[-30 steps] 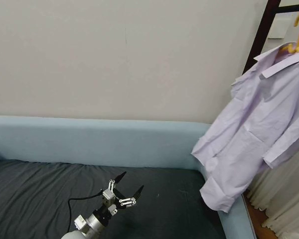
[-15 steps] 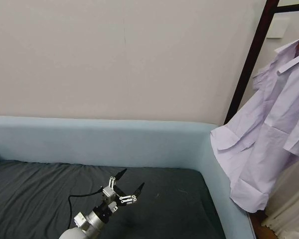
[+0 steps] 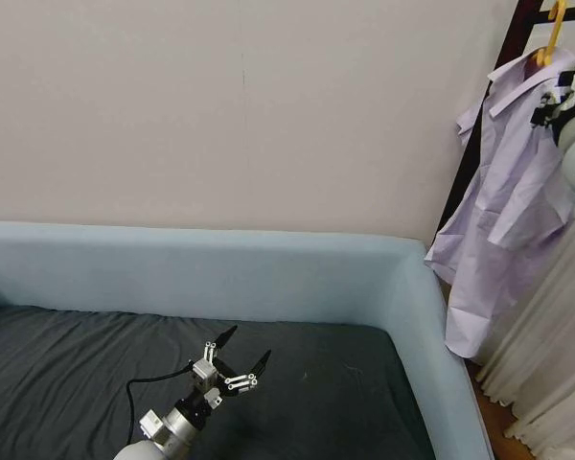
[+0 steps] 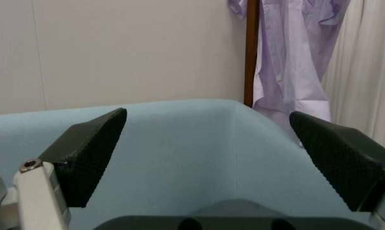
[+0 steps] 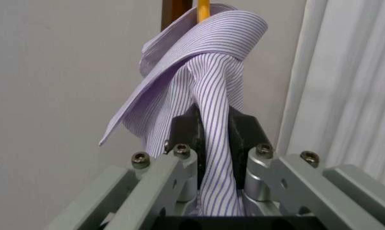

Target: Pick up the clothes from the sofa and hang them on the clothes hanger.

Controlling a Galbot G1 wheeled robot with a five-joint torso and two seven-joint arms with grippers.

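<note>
- The shirt (image 3: 503,192), lilac with fine stripes, soft and creased, hangs on a yellow hanger (image 3: 554,29) beside the dark wooden post (image 3: 479,125), past the right end of the pale blue sofa (image 3: 220,273).
- The right gripper (image 5: 211,129), held high, pinches the fabric just under the collar.
- The left gripper (image 3: 247,345) hovers low over the dark grey seat, its black ribbed fingers (image 4: 93,148) spread.

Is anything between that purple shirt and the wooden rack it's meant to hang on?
Nothing visible. The right hand, shut on the shirt, holds it up right beside the rack. The left hand hovers open over the sofa.
</note>
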